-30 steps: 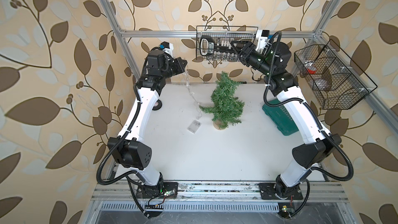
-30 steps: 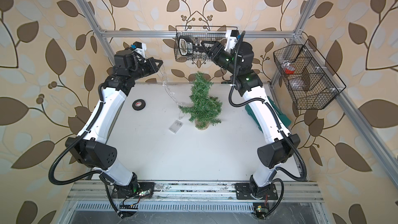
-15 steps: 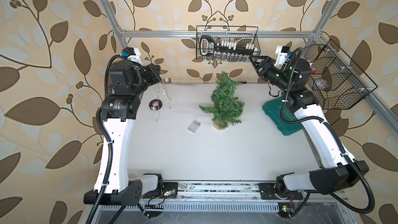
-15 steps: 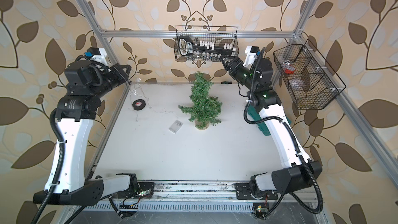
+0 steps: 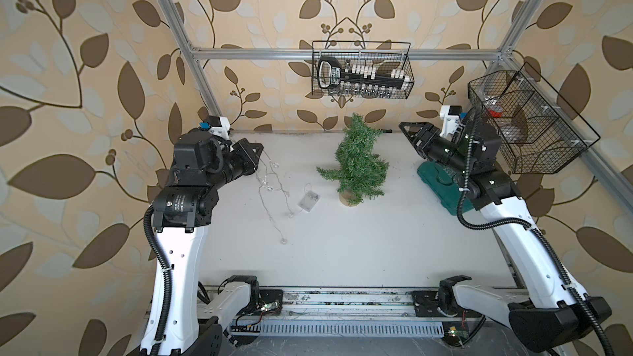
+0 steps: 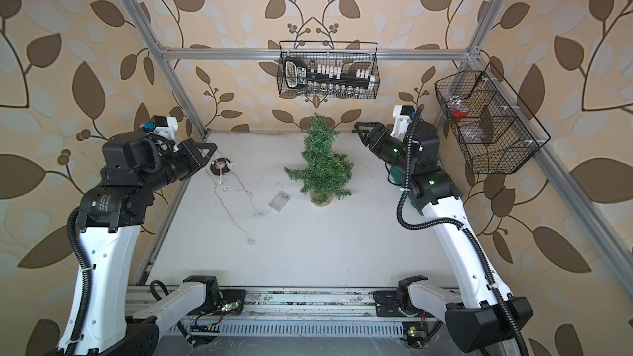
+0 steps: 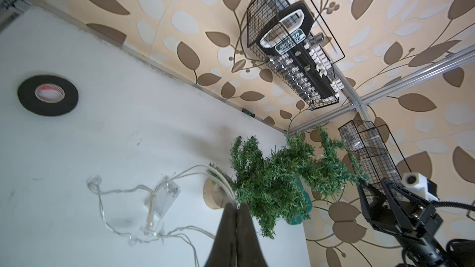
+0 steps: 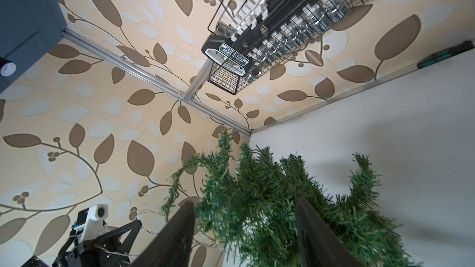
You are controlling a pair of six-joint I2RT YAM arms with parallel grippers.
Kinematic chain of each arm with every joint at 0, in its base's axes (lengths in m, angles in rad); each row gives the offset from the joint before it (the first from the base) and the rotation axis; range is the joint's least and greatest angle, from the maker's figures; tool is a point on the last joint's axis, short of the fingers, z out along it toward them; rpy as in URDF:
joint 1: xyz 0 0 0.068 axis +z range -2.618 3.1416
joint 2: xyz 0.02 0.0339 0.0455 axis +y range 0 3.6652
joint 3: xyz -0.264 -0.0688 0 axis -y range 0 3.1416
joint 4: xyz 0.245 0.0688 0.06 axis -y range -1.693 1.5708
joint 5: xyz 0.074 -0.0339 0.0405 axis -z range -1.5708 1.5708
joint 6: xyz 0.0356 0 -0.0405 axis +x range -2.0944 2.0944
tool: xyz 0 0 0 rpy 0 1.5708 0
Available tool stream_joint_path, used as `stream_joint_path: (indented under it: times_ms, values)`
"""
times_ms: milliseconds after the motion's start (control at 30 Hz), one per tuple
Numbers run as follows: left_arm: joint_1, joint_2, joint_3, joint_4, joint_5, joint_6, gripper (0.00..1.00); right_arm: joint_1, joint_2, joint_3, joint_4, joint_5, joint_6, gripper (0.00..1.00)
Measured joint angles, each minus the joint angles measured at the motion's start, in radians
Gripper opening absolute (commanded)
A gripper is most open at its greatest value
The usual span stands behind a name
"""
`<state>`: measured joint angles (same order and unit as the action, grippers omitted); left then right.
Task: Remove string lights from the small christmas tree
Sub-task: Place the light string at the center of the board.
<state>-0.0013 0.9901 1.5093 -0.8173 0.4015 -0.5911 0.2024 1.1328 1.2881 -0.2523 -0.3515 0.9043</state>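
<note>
Removal almost finished: string lights (image 5: 265,183) seem clear of small christmas tree (image 5: 356,162), wire pinched in closed left gripper (image 5: 260,148); right gripper (image 5: 404,128) open, empty. Remaining: drop strand.

Robot lab, a data-collection cell, not a home. Cues: aluminium frame (image 5: 342,53) boxes in the workspace, and the leaf wallpaper (image 5: 85,73) is just flat panels behind the frame on three sides, with a plain white table (image 5: 359,261) inside. Two white-and-black robot arms, left arm (image 5: 178,268) and right arm (image 5: 524,234), are mounted on a metal rail (image 5: 342,299) at the table's near edge. Both carry corrugated cable hoses, and bare wires and a small circuit board (image 5: 269,307) sit exposed by the rail. Black wire basket (image 5: 376,94) with a socket set (image 5: 370,78) hangs on the back bar, second wire basket (image 5: 548,152) on the side bar
</note>
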Motion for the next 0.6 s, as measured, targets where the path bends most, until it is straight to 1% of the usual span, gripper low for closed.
stream_joint_path:
  times_ms: [133, 300, 500, 600]
  values:
    - [-0.052, -0.055, -0.079, -0.040, 0.033, -0.024, 0.00, 0.000, -0.092, -0.108, -0.060, 0.000, -0.035, 0.62]
    - [-0.122, -0.074, -0.186, -0.058, 0.031, -0.030, 0.00, 0.000, -0.202, -0.278, -0.153, 0.000, -0.064, 0.62]
    - [-0.254, -0.050, -0.377, -0.068, -0.066, -0.041, 0.00, 0.000, -0.302, -0.449, -0.285, -0.003, -0.108, 0.62]
    - [-0.286, -0.032, -0.451, -0.068, -0.102, -0.041, 0.00, 0.000, -0.346, -0.516, -0.373, -0.011, -0.142, 0.62]
